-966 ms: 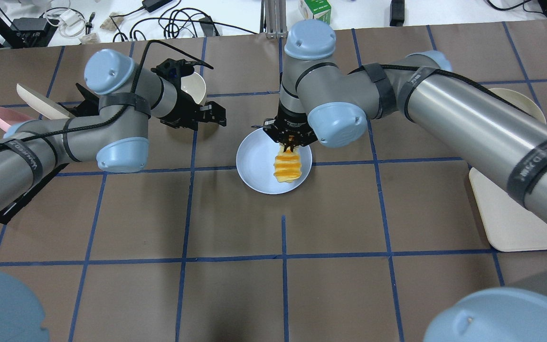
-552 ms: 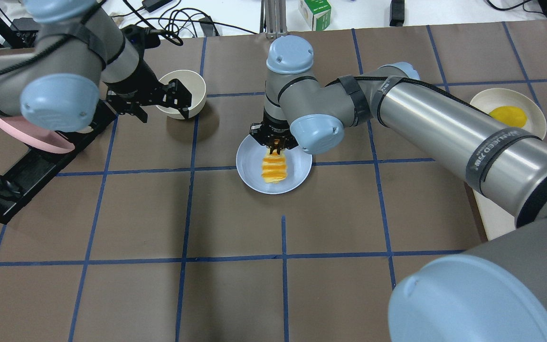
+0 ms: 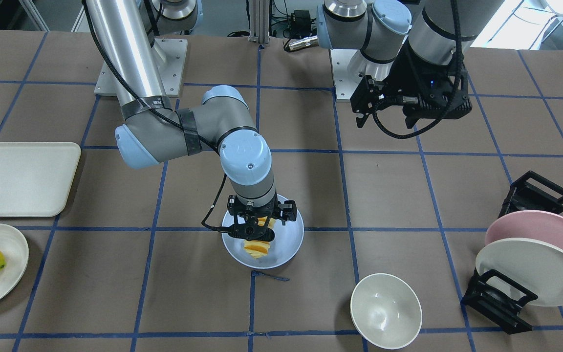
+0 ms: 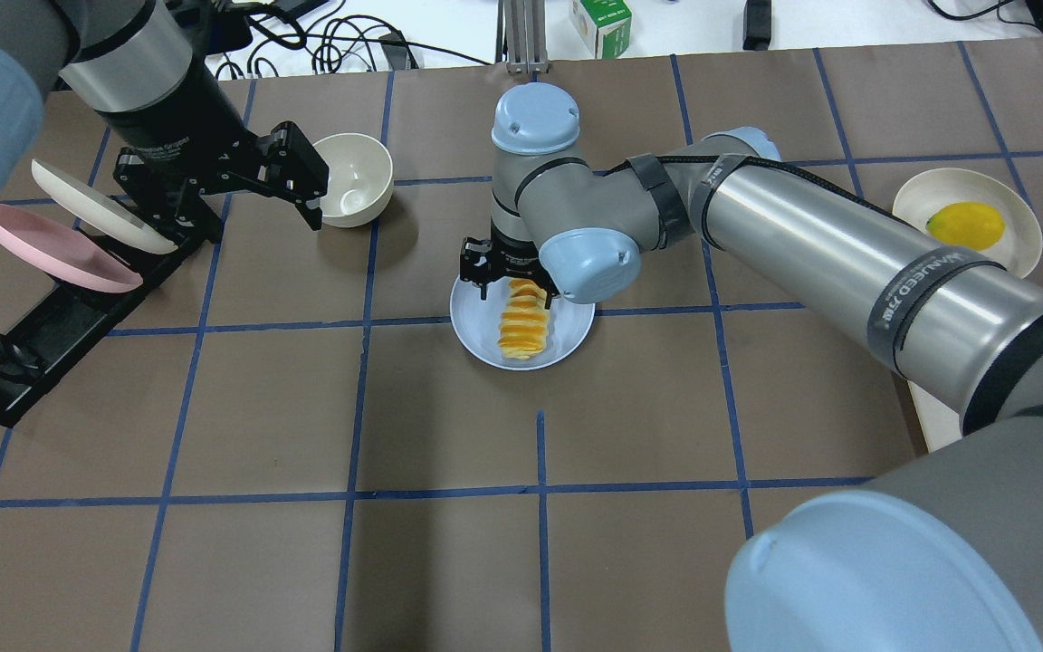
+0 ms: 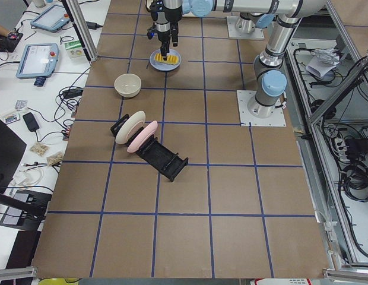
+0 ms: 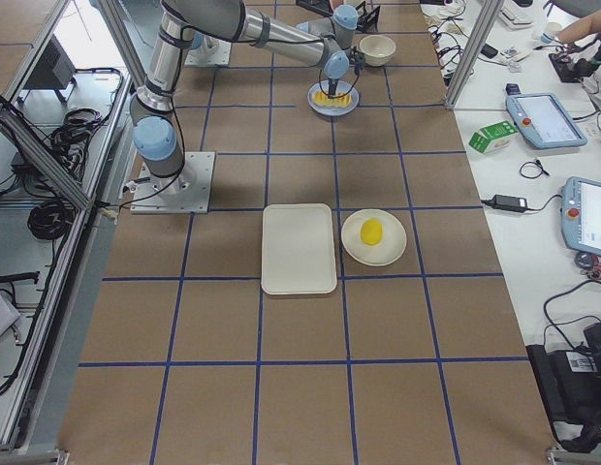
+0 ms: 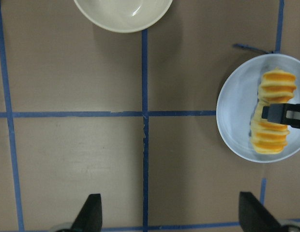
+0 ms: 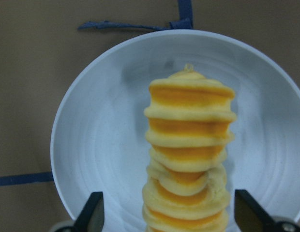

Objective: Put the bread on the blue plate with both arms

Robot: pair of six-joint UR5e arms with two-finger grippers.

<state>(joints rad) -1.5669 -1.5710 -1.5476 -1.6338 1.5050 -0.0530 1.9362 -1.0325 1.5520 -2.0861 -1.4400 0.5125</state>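
On the blue plate (image 4: 476,328), mid-table: bread (image 4: 521,328) lying flat, the slice row whole. Right gripper (image 8: 170,212) is directly over the row with its jaws wide. One finger stands on either side, with plate showing in both gaps and no contact with the slices. Left gripper (image 7: 172,217) is well apart, raised near the cream bowl (image 4: 354,179), jaws wide with nothing between.

A robotics lab: robot arms (image 4: 847,244) stand on metal base plates (image 6: 194,194) bolted along one edge of a brown surface (image 5: 231,196) gridded with blue tape (image 4: 347,496). Aluminium frame posts (image 6: 473,53) line its edges. Teach pendants (image 6: 541,118) and cables (image 4: 340,45) cover the white benches (image 5: 35,89) alongside.
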